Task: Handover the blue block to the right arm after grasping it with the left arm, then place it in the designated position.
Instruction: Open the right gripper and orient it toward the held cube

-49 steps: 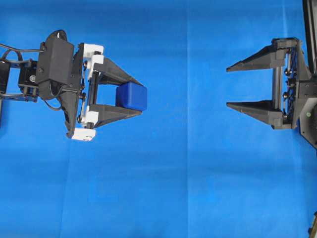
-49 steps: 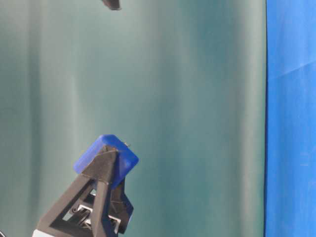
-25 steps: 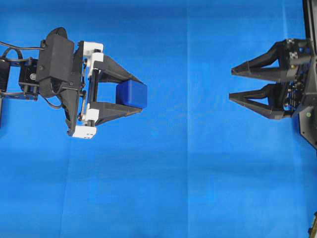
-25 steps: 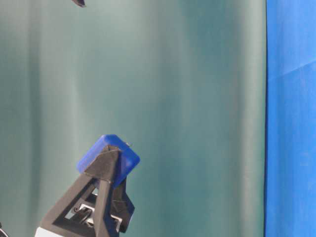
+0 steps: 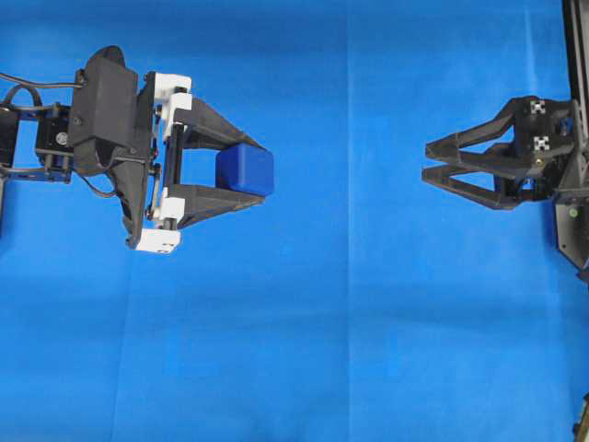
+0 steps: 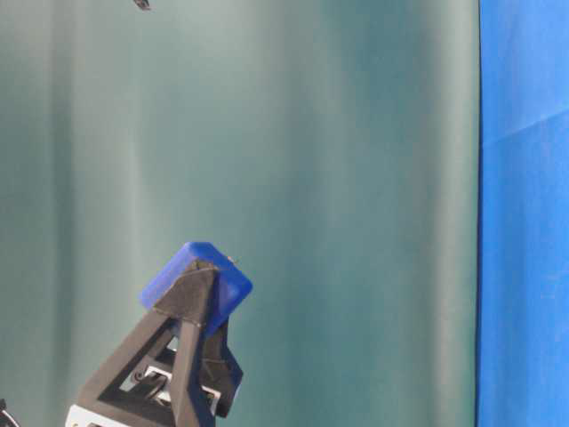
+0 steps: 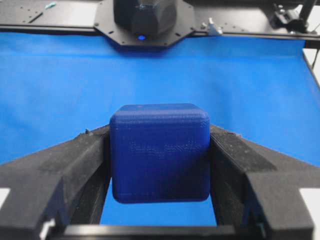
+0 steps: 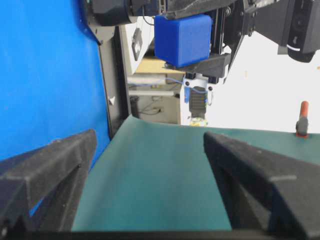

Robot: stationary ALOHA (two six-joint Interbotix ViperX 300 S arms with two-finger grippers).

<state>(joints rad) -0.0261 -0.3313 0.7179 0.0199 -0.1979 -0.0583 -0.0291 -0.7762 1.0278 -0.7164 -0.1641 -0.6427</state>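
One blue block (image 5: 245,171) | left arm (image 5: 110,120) fingers (image 5: 216,138) clamp it | right arm (image 5: 552,157) fingers (image 5: 460,145) spread, empty

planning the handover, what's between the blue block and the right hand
Nothing: in the overhead view only bare blue cloth shows under the gap between the blue block and the right hand.

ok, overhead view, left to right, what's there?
left arm → its white brackets → blue block clamped between its jaws → open stretch of blue cloth → right arm, jaws open and empty.
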